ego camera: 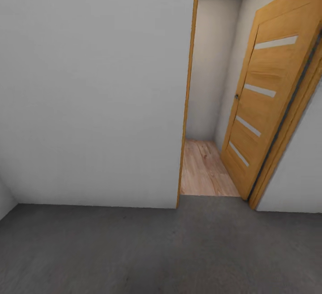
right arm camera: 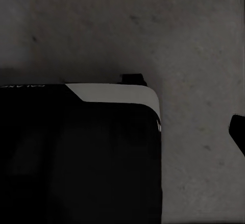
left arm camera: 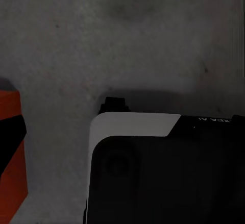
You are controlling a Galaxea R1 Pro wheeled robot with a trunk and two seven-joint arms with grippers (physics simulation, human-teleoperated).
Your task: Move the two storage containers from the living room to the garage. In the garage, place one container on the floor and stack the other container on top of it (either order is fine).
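Note:
I am in the garage, on its dark grey concrete floor [ego camera: 134, 249]. In the left wrist view, an orange-red matte slab [left arm camera: 11, 193] lies on the floor [left arm camera: 153, 40] at the picture's edge. It looks like part of one storage container, mostly cut off. A black piece [left arm camera: 11, 140], apparently a finger of my left gripper, crosses in front of it. In the right wrist view, a dark tip [right arm camera: 238, 132] hangs over bare concrete [right arm camera: 194, 40]. Neither view shows whether the jaws are open or shut.
A white wall [ego camera: 89, 84] stands close ahead. To its right is a doorway with light wood plank flooring [ego camera: 203, 169] beyond. A honey-wood door [ego camera: 268, 106] with frosted strips stands swung open. My black-and-white base [left arm camera: 168, 183] [right arm camera: 76, 163] shows under both wrists.

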